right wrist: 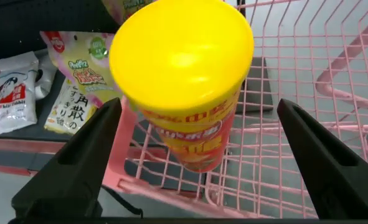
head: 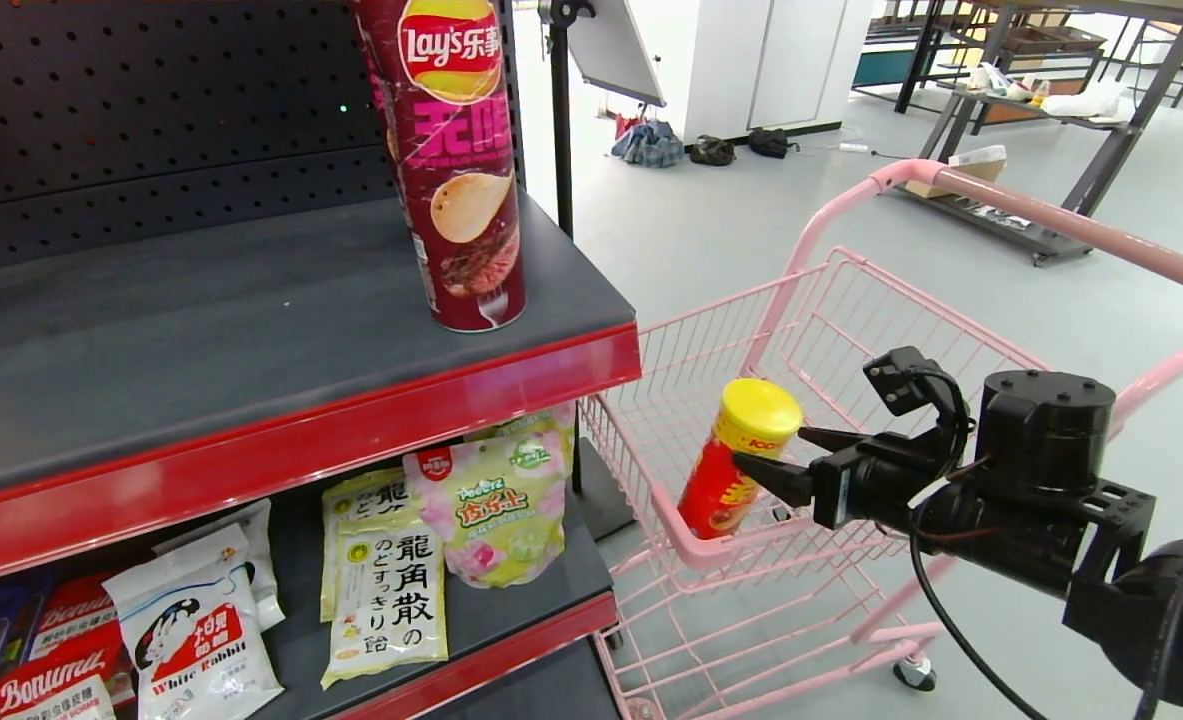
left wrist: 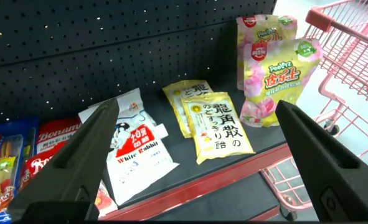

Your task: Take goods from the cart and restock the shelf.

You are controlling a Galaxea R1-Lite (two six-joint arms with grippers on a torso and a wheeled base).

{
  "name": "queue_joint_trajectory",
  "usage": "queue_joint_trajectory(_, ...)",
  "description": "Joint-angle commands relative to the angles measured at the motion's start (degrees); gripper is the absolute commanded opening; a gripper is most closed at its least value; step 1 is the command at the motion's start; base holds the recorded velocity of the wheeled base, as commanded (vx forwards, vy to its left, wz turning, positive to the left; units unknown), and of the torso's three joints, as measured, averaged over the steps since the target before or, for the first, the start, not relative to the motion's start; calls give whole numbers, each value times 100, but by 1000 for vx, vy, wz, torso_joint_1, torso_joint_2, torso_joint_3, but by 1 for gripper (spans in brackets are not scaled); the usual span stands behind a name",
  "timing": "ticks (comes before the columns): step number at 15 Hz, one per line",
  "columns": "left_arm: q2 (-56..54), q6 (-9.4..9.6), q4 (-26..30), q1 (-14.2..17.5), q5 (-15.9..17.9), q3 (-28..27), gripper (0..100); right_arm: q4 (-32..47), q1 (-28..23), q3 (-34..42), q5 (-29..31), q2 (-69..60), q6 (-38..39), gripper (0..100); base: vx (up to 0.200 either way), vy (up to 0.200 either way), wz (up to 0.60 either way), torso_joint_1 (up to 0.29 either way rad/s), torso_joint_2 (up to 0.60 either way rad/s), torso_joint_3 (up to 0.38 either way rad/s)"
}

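Maroon chip can (head: 461,170) already on top shelf (head: 251,330); yellow-lidded can (head: 721,495) waits in pink cart (head: 851,290), right hand (head: 769,447) released, straddling it, not gripping.

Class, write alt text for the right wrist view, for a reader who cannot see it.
A red can with a yellow lid leans in a pink cart, between the two fingers of the open tool, not yet gripped. Snack bags lie on a shelf behind.
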State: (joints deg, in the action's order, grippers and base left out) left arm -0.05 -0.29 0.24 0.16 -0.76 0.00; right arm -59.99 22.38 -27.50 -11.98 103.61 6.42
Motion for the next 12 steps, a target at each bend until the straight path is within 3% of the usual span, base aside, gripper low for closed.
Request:
queue_joint_trajectory(1, 5, -6, 2, 2, -4, 0, 100, -391, 21, -89, 12, 643, 52, 100, 0, 0, 0, 0, 0, 0)
queue_joint_trajectory(9, 5, 3, 2, 2, -4, 0, 100, -399, 188, -739, 29, 1135, 245, 100, 0, 0, 0, 0, 0, 0)
queue_joint_trajectory(10, 5, 3, 2, 2, -4, 0, 100, -426, 232, -774, 38, 1206, 280, 0, 0, 0, 0, 0, 0, 0)
queue_joint_trajectory(12, 5, 3, 2, 2, -4, 0, 100, -443, 240, -757, 38, 1250, 342, 0, 0, 0, 0, 0, 0, 0)
